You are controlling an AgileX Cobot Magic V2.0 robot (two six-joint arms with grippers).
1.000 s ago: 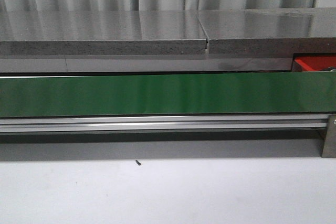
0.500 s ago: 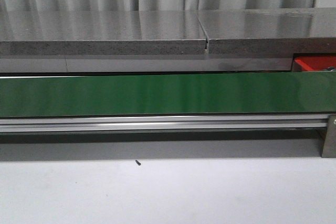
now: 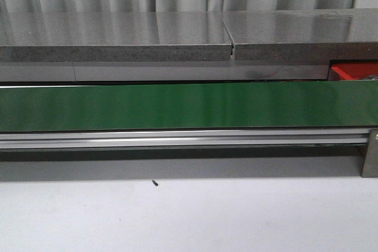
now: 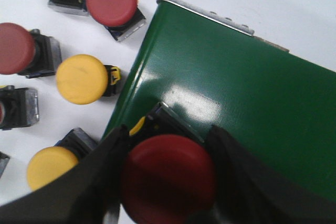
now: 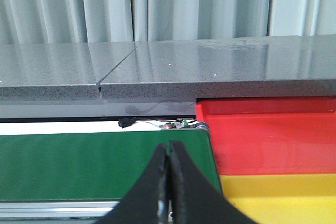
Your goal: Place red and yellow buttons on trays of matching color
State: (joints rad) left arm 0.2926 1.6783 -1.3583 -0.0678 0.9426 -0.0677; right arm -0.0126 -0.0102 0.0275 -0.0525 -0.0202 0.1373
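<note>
- The left claw (image 4: pixel 168 182) pinches a red button (image 4: pixel 168 179) by its sides: a glossy, dark red domed cap on a black body with a metal frame, held over the end edge of the green belt (image 4: pixel 231 93).
- Beyond it on the white surface (image 4: pixel 294 3), beside that belt end, lie loose buttons: yellow-capped ones (image 4: pixel 81 78) and red-capped ones (image 4: pixel 111 0), each on a black block.
- The right claw (image 5: pixel 168 182) has its black fingers pressed together, holding nothing.
- Past it, at the belt's other end, a yellow tray (image 5: pixel 278 198) sits nearest, touching the bright red tray (image 5: pixel 268 137) behind it; in the front view only a corner of the red tray (image 3: pixel 353 72) shows.
- A grey ledge (image 5: pixel 210 72) runs behind.
</note>
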